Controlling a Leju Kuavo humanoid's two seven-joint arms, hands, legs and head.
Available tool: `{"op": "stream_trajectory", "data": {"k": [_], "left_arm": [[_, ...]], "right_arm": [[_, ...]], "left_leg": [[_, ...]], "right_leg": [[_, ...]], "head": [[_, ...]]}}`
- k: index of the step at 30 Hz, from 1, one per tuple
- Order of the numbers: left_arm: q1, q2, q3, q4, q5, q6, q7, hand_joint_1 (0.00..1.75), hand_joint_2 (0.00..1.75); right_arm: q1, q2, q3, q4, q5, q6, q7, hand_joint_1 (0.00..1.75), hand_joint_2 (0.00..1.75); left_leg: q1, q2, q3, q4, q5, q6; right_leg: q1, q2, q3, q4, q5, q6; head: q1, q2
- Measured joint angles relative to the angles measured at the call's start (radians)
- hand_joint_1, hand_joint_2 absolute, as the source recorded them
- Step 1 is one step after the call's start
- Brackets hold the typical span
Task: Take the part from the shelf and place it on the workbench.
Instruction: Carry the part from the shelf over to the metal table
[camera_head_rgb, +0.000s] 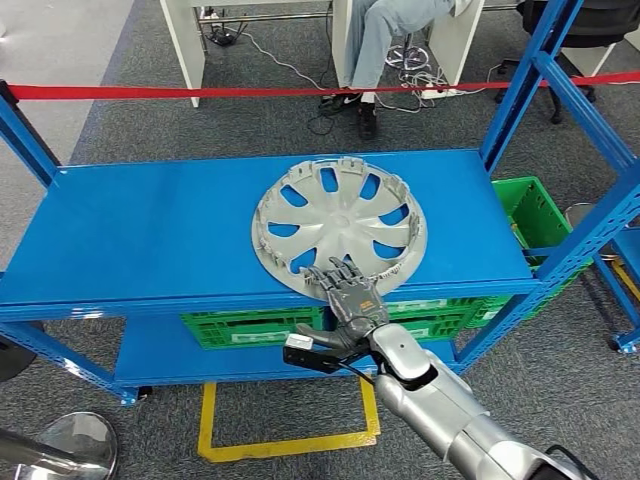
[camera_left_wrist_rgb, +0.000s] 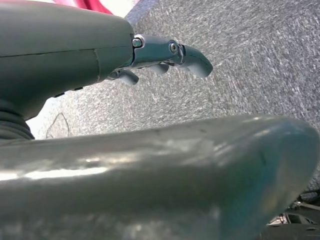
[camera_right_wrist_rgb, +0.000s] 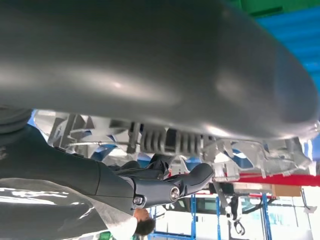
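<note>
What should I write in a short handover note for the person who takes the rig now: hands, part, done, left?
Right robot hand: fingers lie on the near rim of the wheel cover, thumb below the rim; a firm grip cannot be confirmed.
Left robot hand: hangs over grey carpet, holds nothing, fingers apart.
The wheel cover lies flat on the blue shelf, at its front edge.
Done: the reach to the part.
Left: secure the grip, lift, carry it to the workbench.

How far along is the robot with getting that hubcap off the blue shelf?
Early. Done: the right hand has reached the near rim of the hubcap. In hand: its fingers lie on that rim, with no firm grip visible. Left: the hubcap lies flat on the shelf, so lifting it and carrying it to the workbench remain.
</note>
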Motion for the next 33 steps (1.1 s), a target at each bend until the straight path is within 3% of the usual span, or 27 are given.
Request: {"op": "stream_trajectory", "data": {"k": [33], "left_arm": [[-0.017,0.001,-0.016,0.001,0.009,0.0,-0.002,0.0,0.0]], "right_arm": [[-0.044,0.004,0.001,0.019,0.067,-0.023,0.036,0.0,0.0]], "left_leg": [[0.0,0.0,0.0,0.0,0.0,0.0]], "right_leg": [[0.0,0.0,0.0,0.0,0.0,0.0]], "head": [[0.0,0.0]]}}
